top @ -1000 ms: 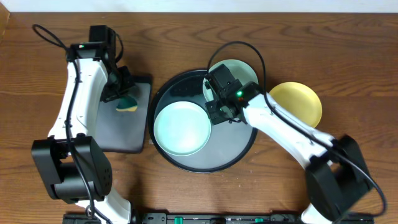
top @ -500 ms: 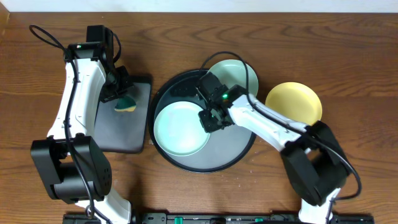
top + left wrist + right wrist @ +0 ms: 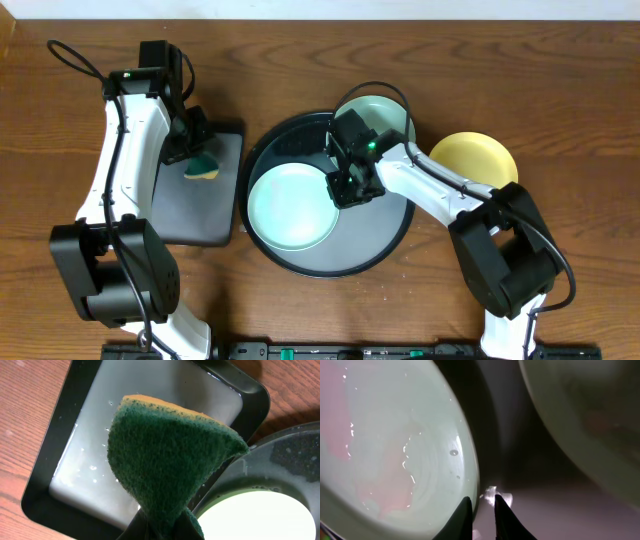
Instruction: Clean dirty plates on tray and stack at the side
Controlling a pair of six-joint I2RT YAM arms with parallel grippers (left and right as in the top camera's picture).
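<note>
A pale turquoise plate (image 3: 285, 205) lies on the left of the round black tray (image 3: 370, 250). A second mint plate (image 3: 385, 115) sits at the tray's upper right, over its rim. The pale yellow plate (image 3: 480, 165) lies on the table to the right. My right gripper (image 3: 345, 190) is at the turquoise plate's right edge. In the right wrist view its fingers (image 3: 481, 505) straddle that plate's rim (image 3: 395, 435) with a narrow gap, and the mint plate (image 3: 585, 410) is beyond. My left gripper (image 3: 195, 150) is shut on a green and yellow sponge (image 3: 170, 445).
A smaller black rectangular tray (image 3: 195, 215) with a wet grey floor (image 3: 75, 470) lies left of the round tray, below the sponge. Cables run along both arms.
My right gripper moved from the mint plate down to the turquoise plate's right edge. The plates have not moved. The left arm has held still with the sponge.
</note>
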